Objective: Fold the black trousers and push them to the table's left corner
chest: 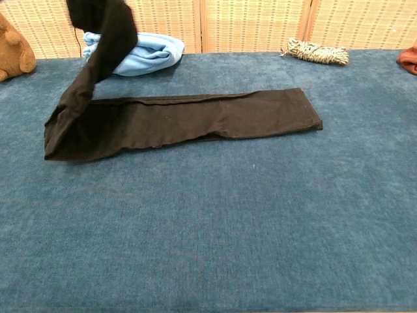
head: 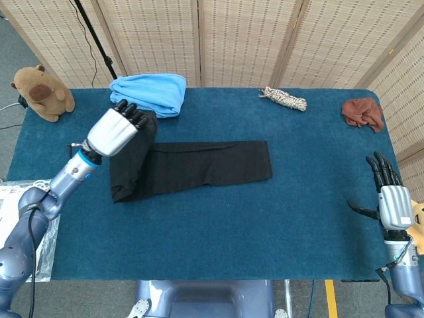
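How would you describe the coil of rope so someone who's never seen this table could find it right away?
Start at the blue table and look along its far edge, by the folding screens. Right of the middle there, between the light blue cloth and the crumpled brown rag, lies the rope. It is the only small, twisted bundle, speckled white and dark.

Bright, even light throughout; shadows soft, both views sharp, no glare.

In the chest view the lifted end of the trousers point(chest: 98, 39) runs off the top edge, hiding part of the blue cloth point(chest: 146, 53) behind it; the holding hand lies out of frame there.
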Controlling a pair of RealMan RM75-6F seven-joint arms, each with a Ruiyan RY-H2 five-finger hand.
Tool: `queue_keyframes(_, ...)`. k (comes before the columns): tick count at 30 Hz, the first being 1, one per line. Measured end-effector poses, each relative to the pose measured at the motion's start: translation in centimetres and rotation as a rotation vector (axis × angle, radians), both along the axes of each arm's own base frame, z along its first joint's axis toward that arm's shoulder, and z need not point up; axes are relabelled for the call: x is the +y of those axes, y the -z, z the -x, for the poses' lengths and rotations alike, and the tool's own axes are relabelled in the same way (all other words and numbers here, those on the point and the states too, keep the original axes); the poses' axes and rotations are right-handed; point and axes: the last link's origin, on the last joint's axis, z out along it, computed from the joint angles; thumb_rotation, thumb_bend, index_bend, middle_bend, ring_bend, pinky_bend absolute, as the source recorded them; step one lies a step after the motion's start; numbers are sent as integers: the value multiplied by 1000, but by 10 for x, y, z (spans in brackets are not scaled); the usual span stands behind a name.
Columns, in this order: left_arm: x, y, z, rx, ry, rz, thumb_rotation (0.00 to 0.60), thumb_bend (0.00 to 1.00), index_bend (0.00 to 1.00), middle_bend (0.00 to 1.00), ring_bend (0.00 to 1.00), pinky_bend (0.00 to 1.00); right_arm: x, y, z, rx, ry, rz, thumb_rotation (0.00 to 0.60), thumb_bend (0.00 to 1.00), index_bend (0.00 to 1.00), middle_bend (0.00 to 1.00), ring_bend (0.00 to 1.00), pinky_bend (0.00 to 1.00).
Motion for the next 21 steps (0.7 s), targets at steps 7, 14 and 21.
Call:
queue_keyframes(7,12,56,-73,91,57,35,600,562,672,635,427,464,0,-10,7,-29,20,17,600,0,21,0,0,153)
queue_keyframes(14,9,108,-122,182,74,70,600,560,673,635,428,464,0,-16,14,-48,45,23,600,0,21,0,0,153)
queue_keyframes(21,3,152,-156,261,55,82,600,551,673,636,429,465,1,-18,17,-49,54,21,600,0,21,0,0,153)
